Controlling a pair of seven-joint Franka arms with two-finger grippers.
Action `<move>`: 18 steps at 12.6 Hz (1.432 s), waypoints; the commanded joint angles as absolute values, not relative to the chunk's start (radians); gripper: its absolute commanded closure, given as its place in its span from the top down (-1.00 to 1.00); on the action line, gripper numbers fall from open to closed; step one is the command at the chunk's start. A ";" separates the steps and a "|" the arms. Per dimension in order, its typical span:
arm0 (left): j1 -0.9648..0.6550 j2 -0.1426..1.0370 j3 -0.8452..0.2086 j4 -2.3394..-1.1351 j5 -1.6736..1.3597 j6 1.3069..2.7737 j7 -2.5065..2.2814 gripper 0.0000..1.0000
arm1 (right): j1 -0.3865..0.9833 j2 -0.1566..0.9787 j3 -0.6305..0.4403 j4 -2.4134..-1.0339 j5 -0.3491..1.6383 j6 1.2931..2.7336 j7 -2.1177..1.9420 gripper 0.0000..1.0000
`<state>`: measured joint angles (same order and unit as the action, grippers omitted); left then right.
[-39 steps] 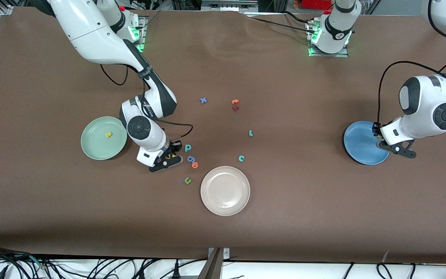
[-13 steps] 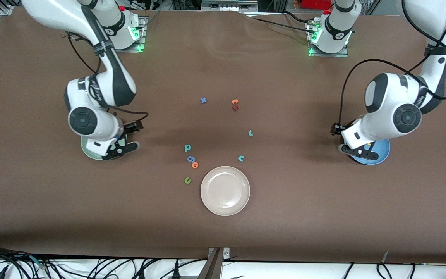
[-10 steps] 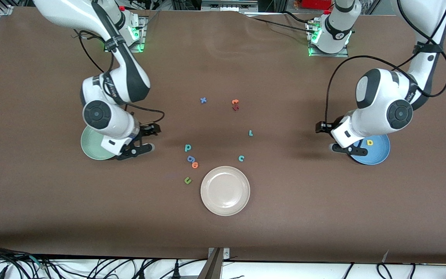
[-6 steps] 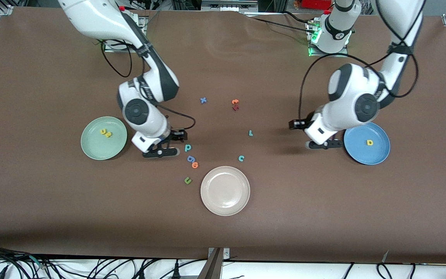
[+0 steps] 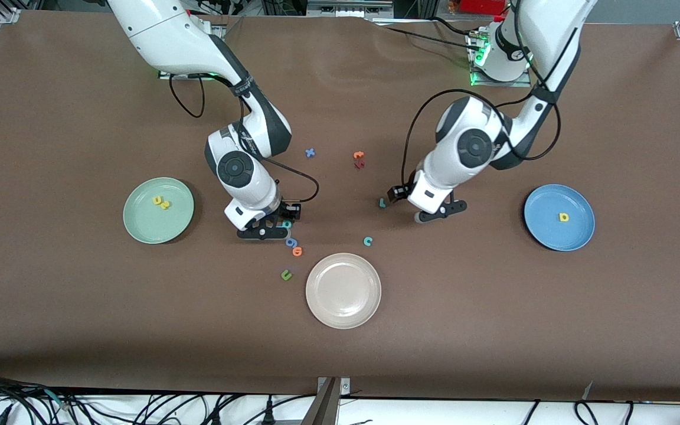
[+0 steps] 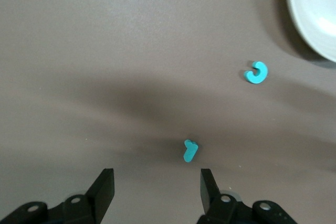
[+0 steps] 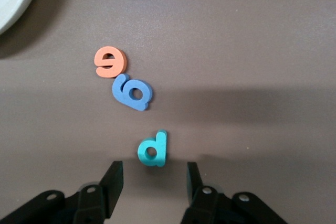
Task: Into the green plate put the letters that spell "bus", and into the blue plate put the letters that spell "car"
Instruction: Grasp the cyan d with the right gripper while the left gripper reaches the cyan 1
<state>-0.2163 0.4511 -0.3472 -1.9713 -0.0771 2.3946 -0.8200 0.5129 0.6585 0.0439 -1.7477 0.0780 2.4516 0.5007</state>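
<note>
The right hand (image 7: pixel 152 179) sits low over the brown tabletop (image 5: pixel 493 307), its fingers parted around the teal "b" (image 7: pixel 153 150) without closing on it. Just beside that letter lie a blue letter (image 7: pixel 132 92) and an orange one (image 7: pixel 109 61). The left hand (image 6: pixel 156 188) hangs open and empty by the teal "r" (image 6: pixel 189 150), with the teal "c" (image 6: pixel 256 72) near a beige plate (image 5: pixel 343 290). Two yellow letters (image 5: pixel 160 202) rest in the green plate (image 5: pixel 139 227); one yellow letter (image 5: pixel 563 217) lies in the blue plate (image 5: pixel 543 233).
</note>
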 commanded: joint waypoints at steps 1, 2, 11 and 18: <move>-0.229 0.498 -0.386 -1.939 0.151 2.398 -1.047 0.48 | 0.526 0.709 0.037 -1.733 0.091 2.517 0.509 0.12; -0.235 0.518 -0.403 -1.937 0.260 2.396 -1.136 0.48 | 0.528 0.709 0.037 -1.733 0.092 2.519 0.511 0.06; -0.316 0.627 -0.429 -1.829 0.550 2.290 -1.290 0.46 | 0.534 0.712 0.034 -1.736 0.080 2.536 0.503 -0.58; -0.308 0.658 -0.430 -1.830 0.612 2.312 -1.068 0.42 | 0.526 0.675 0.026 -1.735 0.078 2.465 0.471 -0.76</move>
<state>-0.3128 0.6394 -0.4246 -1.8564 0.5919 2.3168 -1.1365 0.5240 0.6989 0.0336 -1.7443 0.0771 2.5171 0.4947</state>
